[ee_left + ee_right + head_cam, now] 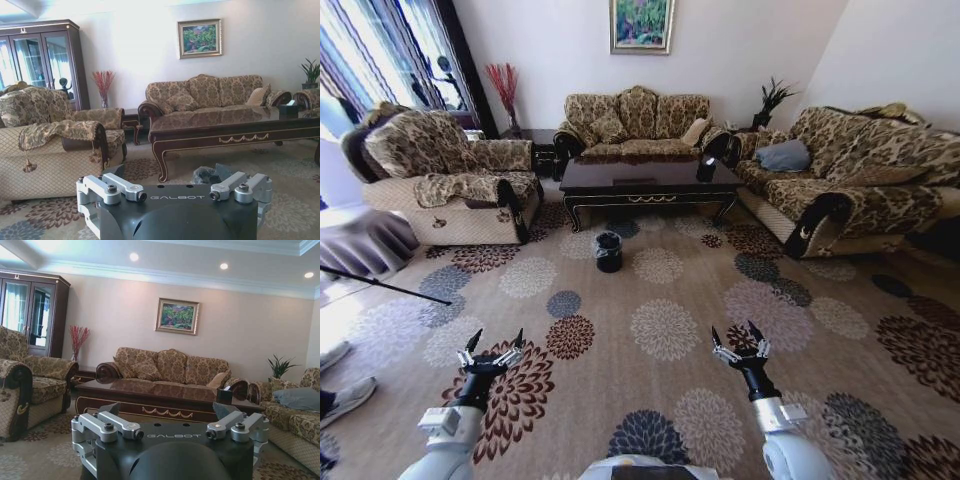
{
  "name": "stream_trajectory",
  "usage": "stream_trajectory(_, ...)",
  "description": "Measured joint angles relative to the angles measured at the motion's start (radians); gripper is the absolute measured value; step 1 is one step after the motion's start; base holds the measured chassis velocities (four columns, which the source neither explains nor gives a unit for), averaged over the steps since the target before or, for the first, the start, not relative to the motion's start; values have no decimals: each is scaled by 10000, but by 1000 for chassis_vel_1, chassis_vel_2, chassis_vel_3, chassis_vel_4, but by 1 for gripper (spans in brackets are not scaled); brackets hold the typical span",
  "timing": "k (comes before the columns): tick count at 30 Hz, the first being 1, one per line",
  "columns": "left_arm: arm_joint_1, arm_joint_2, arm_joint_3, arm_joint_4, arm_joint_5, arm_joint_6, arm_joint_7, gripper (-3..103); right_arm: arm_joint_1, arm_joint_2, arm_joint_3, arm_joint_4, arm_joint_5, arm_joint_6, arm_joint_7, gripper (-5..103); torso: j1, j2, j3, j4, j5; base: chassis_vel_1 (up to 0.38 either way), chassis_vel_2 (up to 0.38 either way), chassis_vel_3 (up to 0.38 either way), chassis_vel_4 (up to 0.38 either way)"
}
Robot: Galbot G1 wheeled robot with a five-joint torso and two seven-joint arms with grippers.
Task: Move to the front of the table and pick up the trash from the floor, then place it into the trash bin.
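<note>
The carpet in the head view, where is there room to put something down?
The widest bare patch of carpet lies between the open left gripper, the open right gripper and the trash bin. It gets crowded by the table, hemmed by sofas.

**The room around us**

We see a flowered carpet [660,330] on the floor. A three-seat sofa [638,122] stands at the far wall, under a framed painting [641,24]. An armchair [445,175] stands on the left and another sofa [850,175] on the right, with a grey cushion [783,155] on it. Red dried branches [504,88] stand in a vase near a dark glass cabinet [42,57].
</note>
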Motion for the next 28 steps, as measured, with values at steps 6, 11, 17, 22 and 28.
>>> stream_trajectory(6, 0, 0, 0, 1, 0, 0, 0, 100, 0, 0, 0, 0, 0, 0, 0, 100, 106, 247, 138, 0, 0, 0, 0, 0, 0)
stream_trajectory(11, 0, 0, 0, 0, 0, 0, 0, 100, 0, 0, 0, 0, 0, 0, 0, 100, 188, 433, 242, -2, 0, 0, 0, 0, 0)
stream_trajectory(17, 0, 0, 0, 0, 0, 0, 0, 100, 0, 0, 0, 0, 0, 0, 0, 100, 227, 522, 291, -1, 0, 0, 0, 0, 0)
stream_trajectory(22, 0, 0, 0, 0, 0, 0, 0, 100, 0, 0, 0, 0, 0, 0, 0, 100, 226, 515, 287, -1, 0, 0, 0, 0, 0)
stream_trajectory(28, 0, 0, 0, 0, 0, 0, 0, 100, 0, -1, 0, 0, 0, 0, 0, 100, 206, 472, 263, -1, 0, 0, 0, 0, 0)
